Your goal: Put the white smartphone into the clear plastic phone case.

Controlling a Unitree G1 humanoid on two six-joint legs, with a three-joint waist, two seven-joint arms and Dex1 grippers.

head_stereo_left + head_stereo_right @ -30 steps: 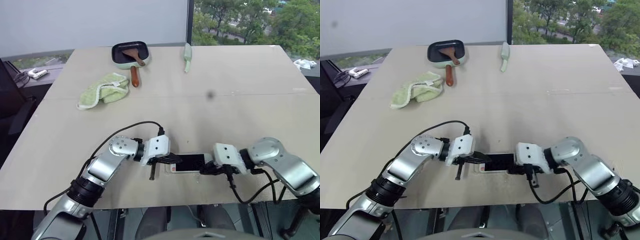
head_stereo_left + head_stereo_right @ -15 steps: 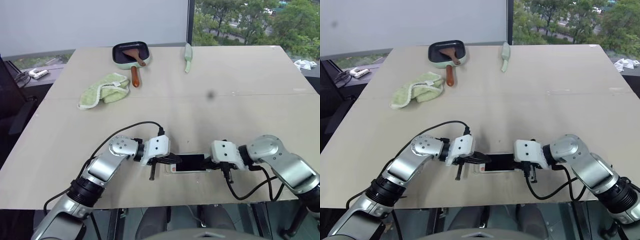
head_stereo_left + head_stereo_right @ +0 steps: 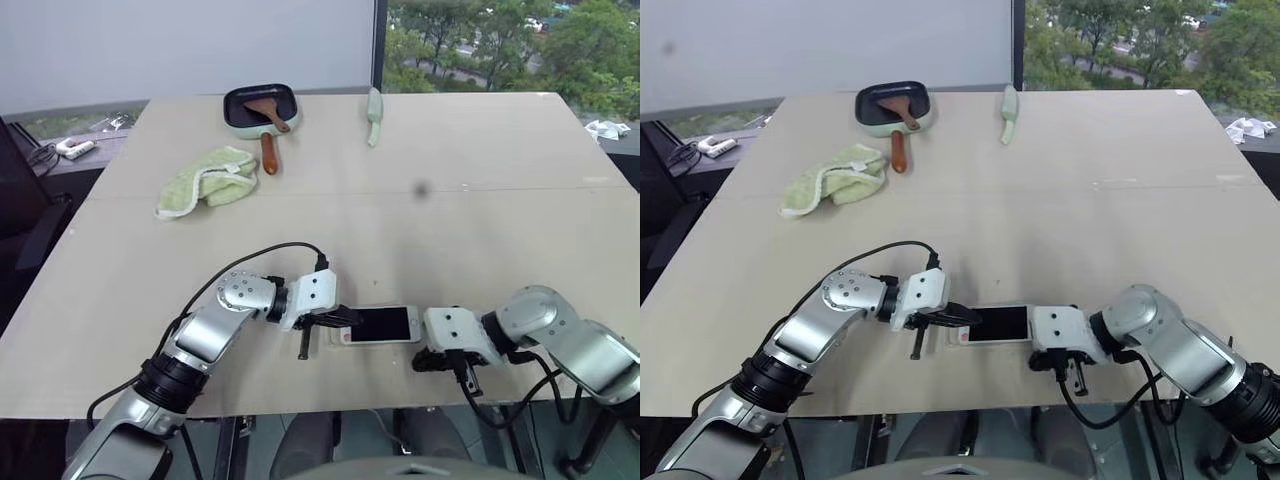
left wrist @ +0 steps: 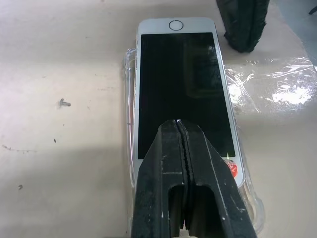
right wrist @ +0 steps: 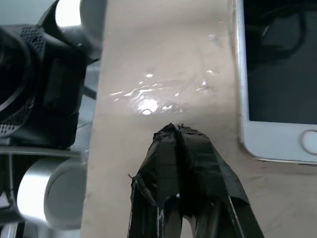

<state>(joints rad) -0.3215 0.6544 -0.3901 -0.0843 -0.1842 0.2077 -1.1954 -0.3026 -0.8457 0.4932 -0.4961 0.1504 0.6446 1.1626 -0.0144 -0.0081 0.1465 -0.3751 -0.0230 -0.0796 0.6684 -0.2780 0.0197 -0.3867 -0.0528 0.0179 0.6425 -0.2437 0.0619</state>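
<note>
White smartphone (image 4: 179,89): 1 | clear plastic phone case (image 4: 130,124): 1 | left gripper (image 4: 181,130), right gripper (image 5: 174,130): closed, empty

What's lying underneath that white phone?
Under the white smartphone lies the clear plastic phone case, its rim showing along one side. The phone covers the case's middle. The left gripper is shut over the screen.

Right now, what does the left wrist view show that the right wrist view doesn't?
Left wrist view alone: the whole phone face up, its screen end lying in the clear case, and the shut left gripper over the screen end. The home-button end sticks out past the case rim.

Right wrist view alone: robot parts beyond the table's near edge.

Shared: the phone's home-button end, the shiny patch on the table beside the phone, and the shut right gripper on bare table near that end.
</note>
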